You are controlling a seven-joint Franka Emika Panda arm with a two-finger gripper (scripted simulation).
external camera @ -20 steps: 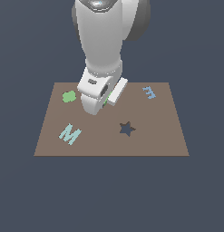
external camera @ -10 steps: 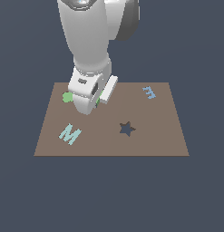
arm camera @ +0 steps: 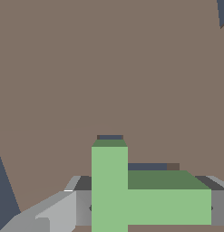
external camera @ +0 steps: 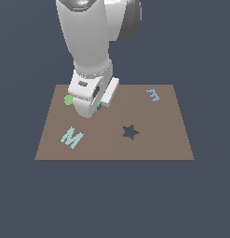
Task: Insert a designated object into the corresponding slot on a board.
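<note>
- The green T block (arm camera: 131, 199) is seen closest in the wrist view, clamped between the grey fingers (arm camera: 63, 208) of the gripper (external camera: 95, 103); the jaws are closed on it.
- The block's shorter arm is held crosswise between the fingers, with the long bar pointing ahead over the board (external camera: 149, 148).
- Dark edges just behind the block are probably the T-shaped slot (arm camera: 147, 166); this cannot be confirmed.
- Over the last second the gripper has been shifted toward the exterior view's left, nearer the green blob (external camera: 68, 99); insertion is judged imminent.
- Farther off lie the pale teal M (external camera: 71, 137), the star cutout (external camera: 130, 132) and a blue letter (external camera: 153, 95).
</note>
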